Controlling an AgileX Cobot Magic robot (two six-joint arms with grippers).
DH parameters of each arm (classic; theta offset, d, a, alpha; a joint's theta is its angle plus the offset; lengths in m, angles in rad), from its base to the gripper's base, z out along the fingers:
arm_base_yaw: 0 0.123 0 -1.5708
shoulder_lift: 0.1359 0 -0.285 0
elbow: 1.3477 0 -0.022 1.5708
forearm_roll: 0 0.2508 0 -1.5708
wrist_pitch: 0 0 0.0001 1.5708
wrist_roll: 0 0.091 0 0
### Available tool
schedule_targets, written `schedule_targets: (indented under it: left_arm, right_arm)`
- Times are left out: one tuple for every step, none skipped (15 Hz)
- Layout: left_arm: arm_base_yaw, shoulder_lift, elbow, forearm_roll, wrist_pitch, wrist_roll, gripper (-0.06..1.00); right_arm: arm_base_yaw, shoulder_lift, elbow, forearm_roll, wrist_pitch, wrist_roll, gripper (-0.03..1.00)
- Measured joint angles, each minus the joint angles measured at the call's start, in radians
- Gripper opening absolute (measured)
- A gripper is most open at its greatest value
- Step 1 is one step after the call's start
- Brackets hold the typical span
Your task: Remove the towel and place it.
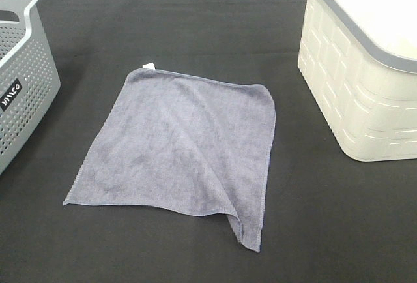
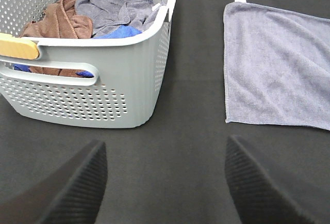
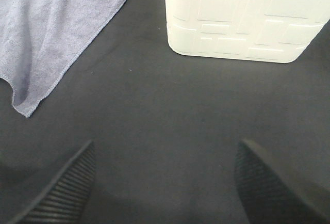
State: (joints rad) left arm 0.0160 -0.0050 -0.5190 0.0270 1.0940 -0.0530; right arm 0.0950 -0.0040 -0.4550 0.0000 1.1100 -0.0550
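Towel point(image 1: 179, 143): spread nearly flat on the black bench point(image 1: 195, 22), between grey basket point(image 1: 19, 68) and cream basket point(image 1: 361, 74), one corner folded under. Left wrist view alone shows brown, grey and blue cloths point(image 2: 98, 12) inside the grey basket. Left gripper point(image 2: 165, 182) and right gripper point(image 3: 165, 182): both spread apart, empty, over bare bench.
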Motion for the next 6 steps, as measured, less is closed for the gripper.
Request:
schedule_targets:
  left_arm:
    - [0.0, 0.0, 0.0, 0.0, 0.0, 0.0, 0.62]
    - [0.0, 0.0, 0.0, 0.0, 0.0, 0.0, 0.62]
    - [0.0, 0.0, 0.0, 0.0, 0.0, 0.001, 0.62]
    - [0.0, 0.0, 0.0, 0.0, 0.0, 0.001, 0.62]
    - [0.0, 0.0, 0.0, 0.0, 0.0, 0.001, 0.62]
    - [0.0, 0.0, 0.0, 0.0, 0.0, 0.001, 0.62]
  right_arm:
    - [0.0, 0.0, 0.0, 0.0, 0.0, 0.0, 0.73]
    - [0.0, 0.0, 0.0, 0.0, 0.0, 0.0, 0.73]
    - [0.0, 0.0, 0.0, 0.0, 0.0, 0.0, 0.73]
    - [0.0, 0.0, 0.0, 0.0, 0.0, 0.0, 0.73]
    - [0.0, 0.0, 0.0, 0.0, 0.0, 0.0, 0.73]
    - [0.0, 0.0, 0.0, 0.0, 0.0, 0.0, 0.73]
